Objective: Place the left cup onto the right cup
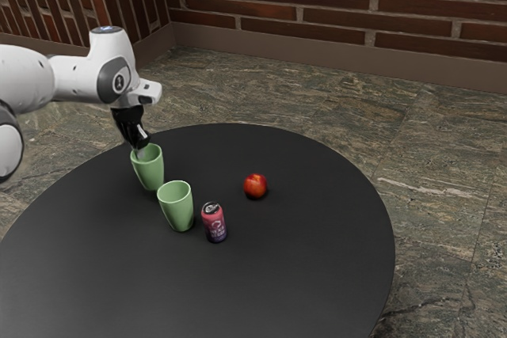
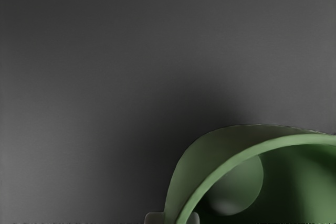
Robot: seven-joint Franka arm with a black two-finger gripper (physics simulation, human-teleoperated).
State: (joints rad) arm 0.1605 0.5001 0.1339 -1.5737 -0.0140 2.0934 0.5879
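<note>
Two green cups stand on the black round table (image 1: 301,275). The left cup (image 1: 149,170) is nearer the arm, and the right cup (image 1: 176,206) stands just beside it, toward the table's front. My gripper (image 1: 142,148) points down at the left cup's rim on the arm's side, its fingers close together with the cup wall between them. In the wrist view the left cup (image 2: 226,150) shows as a curved green rim right under the hand, with the dark table (image 2: 105,77) behind it. Its base appears to rest on the table.
A red apple (image 1: 255,186) lies to the exterior view's right of the cups. A dark pink can (image 1: 214,222) stands upright close beside the right cup. A stone floor and brick walls surround the table.
</note>
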